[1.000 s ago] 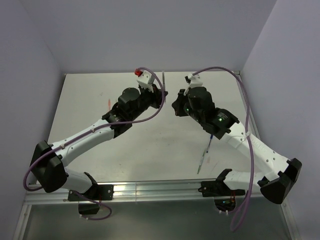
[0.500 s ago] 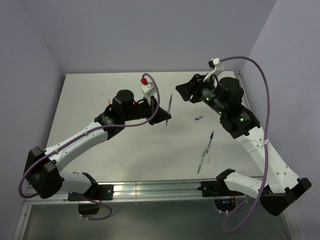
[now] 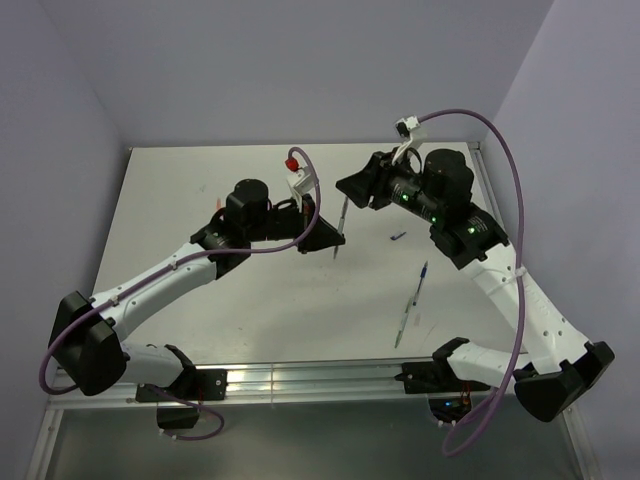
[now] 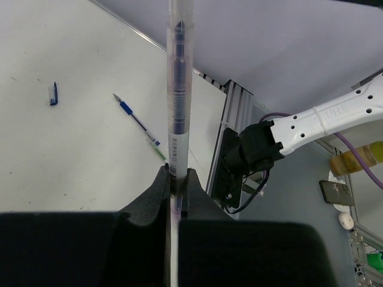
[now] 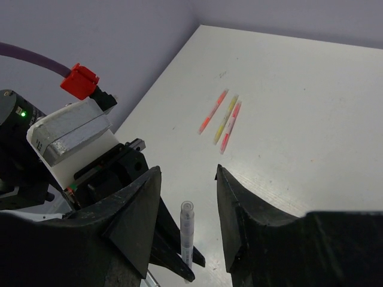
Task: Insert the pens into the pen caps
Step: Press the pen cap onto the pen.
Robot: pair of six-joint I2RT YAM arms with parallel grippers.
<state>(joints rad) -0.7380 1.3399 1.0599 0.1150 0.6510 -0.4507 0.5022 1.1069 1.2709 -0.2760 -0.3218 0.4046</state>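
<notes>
My left gripper (image 3: 328, 238) is shut on a thin grey pen (image 3: 340, 222) and holds it upright above the table. In the left wrist view the pen (image 4: 178, 113) rises from between the fingers, and a clear pen cap (image 4: 180, 21) sits over its upper end. My right gripper (image 3: 347, 187) hangs open just above that end, apart from it. In the right wrist view the capped pen (image 5: 187, 236) stands below the gap between my fingers (image 5: 139, 203). A dark blue cap (image 3: 398, 237) lies loose on the table.
A blue pen (image 3: 423, 275) and a green-clear pen (image 3: 404, 322) lie end to end at the right front. Orange (image 5: 213, 111), yellow (image 5: 226, 112) and red-pink (image 5: 231, 127) pens lie side by side at the far left. Walls enclose the table.
My right gripper opened clear of the pen's top, pulled back to the right, then drifted back toward it. The left gripper swung the pen toward the front and keeps hold.
</notes>
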